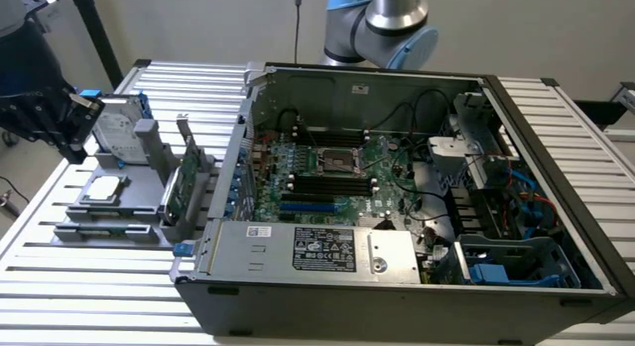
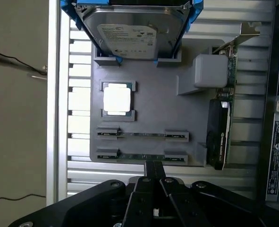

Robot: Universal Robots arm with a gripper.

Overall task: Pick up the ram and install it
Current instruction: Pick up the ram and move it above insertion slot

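Gripper (image 2: 153, 164) is sitting fully closed, fingers pressed together and gripping nothing. In the wrist view its tips are hovering well above the ram (image 2: 141, 155), not touching it. The ram is standing edge-up in the end slot of the grey holder (image 2: 167, 113), showing as a thin greenish strip between two brackets. Another thin strip is lying in the parallel slot beside it (cannot tell whether it is a second stick). Past those slots the holder is carrying a square processor chip (image 2: 117, 99), then a silver hard drive (image 2: 130, 35) with blue rails at its far end, and an expansion card (image 2: 220, 137) is standing upright along one side. In the exterior view the holder is resting on the slatted table (image 1: 100, 286) at the exterior view's left, just beside the open computer case (image 1: 397, 301). The motherboard (image 1: 328, 175) is lying exposed inside, its long black slots (image 1: 332, 184) showing.
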